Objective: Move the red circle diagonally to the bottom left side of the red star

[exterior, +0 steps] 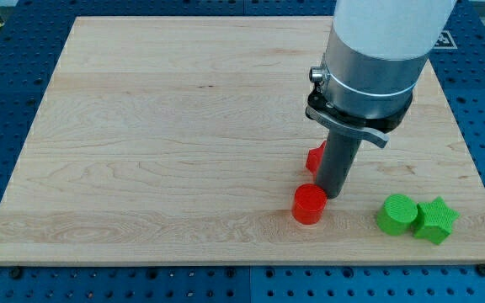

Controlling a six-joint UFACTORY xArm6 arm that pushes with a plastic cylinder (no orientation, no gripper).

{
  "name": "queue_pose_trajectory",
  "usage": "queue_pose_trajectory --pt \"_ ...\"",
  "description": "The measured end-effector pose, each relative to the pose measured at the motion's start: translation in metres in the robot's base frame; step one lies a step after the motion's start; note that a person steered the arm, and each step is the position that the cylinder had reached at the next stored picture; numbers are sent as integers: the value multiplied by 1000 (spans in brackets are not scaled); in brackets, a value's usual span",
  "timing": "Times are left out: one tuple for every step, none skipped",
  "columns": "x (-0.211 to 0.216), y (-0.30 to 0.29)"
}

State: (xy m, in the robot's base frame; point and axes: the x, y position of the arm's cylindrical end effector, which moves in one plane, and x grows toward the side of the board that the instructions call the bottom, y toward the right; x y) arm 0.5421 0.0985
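The red circle [309,204], a short cylinder, sits on the wooden board [167,135] right of centre, near the view's bottom. The red star [315,157] lies just above it and is mostly hidden behind my rod; only its left part shows. My tip [333,194] rests on the board at the red circle's upper right edge, touching or almost touching it, and just below the star.
A green circle [397,214] and a green star [436,220] sit side by side, touching, at the view's bottom right near the board's edge. The arm's wide grey and white body [377,50] hangs over the board's upper right. Blue perforated table surrounds the board.
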Motion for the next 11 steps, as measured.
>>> queue_pose_trajectory --pt "0 0" --pt "4 7" --pt "17 23" --pt "29 23" --pt "30 -17" --pt "29 -72" --pt "30 -91" --pt "30 -121" --pt "30 -167" --pt "30 -204" --pt "30 -220"
